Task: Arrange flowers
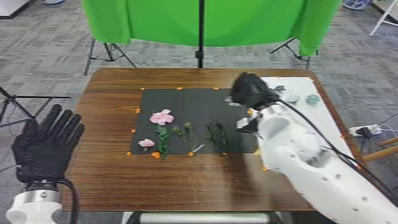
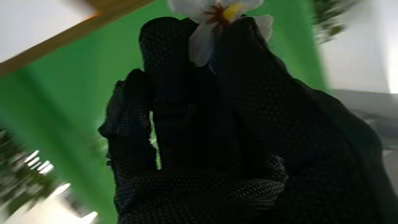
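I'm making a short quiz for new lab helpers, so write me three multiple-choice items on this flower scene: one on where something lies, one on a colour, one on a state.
1. Where does the larger pink flower lie?
A) on the floor
B) on the dark mat
C) on the white sheet

2. What colour are the petals of the held flower in the right hand?
A) blue
B) red
C) white

3. In what state is the left hand?
A) open, its fingers straight
B) curled into a fist
C) pinching a leaf

Answers:
1: B, since the head view shows that flower against the mat's dark surface.
2: C, since the right wrist view shows white petals around a dark red and yellow centre.
3: A, since the head view shows its fingers stretched out, holding nothing.
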Robot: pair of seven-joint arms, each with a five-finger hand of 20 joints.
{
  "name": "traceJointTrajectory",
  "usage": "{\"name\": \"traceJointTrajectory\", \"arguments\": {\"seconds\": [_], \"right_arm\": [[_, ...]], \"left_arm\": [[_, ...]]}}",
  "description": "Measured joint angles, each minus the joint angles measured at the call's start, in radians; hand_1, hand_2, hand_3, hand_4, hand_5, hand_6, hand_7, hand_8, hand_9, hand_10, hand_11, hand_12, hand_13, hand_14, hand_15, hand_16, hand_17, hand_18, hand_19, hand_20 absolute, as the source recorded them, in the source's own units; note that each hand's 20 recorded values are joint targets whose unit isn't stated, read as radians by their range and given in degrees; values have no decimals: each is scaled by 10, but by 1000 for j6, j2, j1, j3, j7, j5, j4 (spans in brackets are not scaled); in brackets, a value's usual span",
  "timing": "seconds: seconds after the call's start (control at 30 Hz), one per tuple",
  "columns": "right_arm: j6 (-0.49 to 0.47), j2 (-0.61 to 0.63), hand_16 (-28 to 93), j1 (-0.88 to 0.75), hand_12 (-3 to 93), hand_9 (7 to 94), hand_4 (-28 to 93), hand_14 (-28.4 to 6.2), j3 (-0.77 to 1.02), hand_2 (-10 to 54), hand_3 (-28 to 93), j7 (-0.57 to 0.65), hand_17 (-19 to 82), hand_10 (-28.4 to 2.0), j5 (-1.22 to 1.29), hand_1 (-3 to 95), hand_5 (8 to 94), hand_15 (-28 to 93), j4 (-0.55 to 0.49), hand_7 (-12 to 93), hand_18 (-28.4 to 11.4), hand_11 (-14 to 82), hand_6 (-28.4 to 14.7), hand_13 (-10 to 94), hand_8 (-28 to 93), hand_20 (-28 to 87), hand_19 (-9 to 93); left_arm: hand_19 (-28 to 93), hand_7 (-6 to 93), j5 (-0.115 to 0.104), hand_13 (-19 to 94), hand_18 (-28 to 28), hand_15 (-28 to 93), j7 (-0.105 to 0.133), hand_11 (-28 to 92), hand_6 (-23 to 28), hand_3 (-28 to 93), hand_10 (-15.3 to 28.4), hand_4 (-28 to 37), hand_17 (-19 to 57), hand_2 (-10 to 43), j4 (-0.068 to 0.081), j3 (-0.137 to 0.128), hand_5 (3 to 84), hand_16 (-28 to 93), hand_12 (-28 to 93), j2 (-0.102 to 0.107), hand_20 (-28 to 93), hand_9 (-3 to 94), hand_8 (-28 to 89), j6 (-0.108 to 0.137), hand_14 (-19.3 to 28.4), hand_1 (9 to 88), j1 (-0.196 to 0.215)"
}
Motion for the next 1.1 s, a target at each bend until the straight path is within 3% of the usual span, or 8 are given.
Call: {"name": "traceJointTrajectory", "arguments": {"seconds": [0.2, 0.4, 0.7, 0.93, 1.1], "right_arm": [[-69, -125, 392, 102, 400, 795, -283, -101, -148, -95, 689, -104, 294, -120, -98, 644, 738, 410, 47, 356, -189, 97, -26, 637, 65, 429, 789], [-86, -208, 389, 137, 381, 775, -283, -94, -244, -95, 692, -114, 291, -122, -151, 641, 735, 399, 99, 359, -184, 82, -23, 610, 48, 425, 783], [-38, -224, 382, 144, 364, 758, -283, -99, -349, -95, 687, 9, 291, -125, -322, 643, 736, 414, 149, 312, -180, 76, -30, 588, 17, 415, 784], [-57, -265, 399, 129, 352, 747, -283, -107, -292, -95, 692, -77, 283, -127, -260, 643, 741, 445, 232, 265, -193, 77, -28, 573, 13, 421, 802], [-97, -257, 417, 114, 211, 662, -283, -135, -296, -95, 693, -46, 278, -139, -265, 640, 737, 579, 198, 239, -213, 170, -21, 521, 0, 462, 829]], "left_arm": [[172, 65, 0, 253, 102, 186, -12, 122, 74, 768, 130, -283, -27, 123, 6, 22, 425, -25, 109, 1, 127, 358, -72, 0, 119, 228, -14], [172, 65, 0, 252, 102, 190, -18, 123, 74, 767, 130, -283, -27, 123, 14, 33, 426, -23, 109, 4, 127, 358, -73, 0, 121, 228, -31], [174, 65, 0, 251, 103, 199, -25, 124, 74, 768, 132, -283, -27, 124, -4, 16, 426, -21, 111, 4, 127, 358, -73, -1, 127, 228, 8], [179, 69, -1, 255, 105, 208, -38, 129, 74, 770, 132, -283, -29, 131, 14, 29, 425, -19, 113, 4, 130, 359, -72, 2, 130, 229, -21], [185, 74, -13, 260, 108, 219, -44, 134, 73, 770, 131, -283, -31, 131, 13, 28, 427, -17, 115, 4, 133, 361, -72, 2, 132, 230, -26]]}}
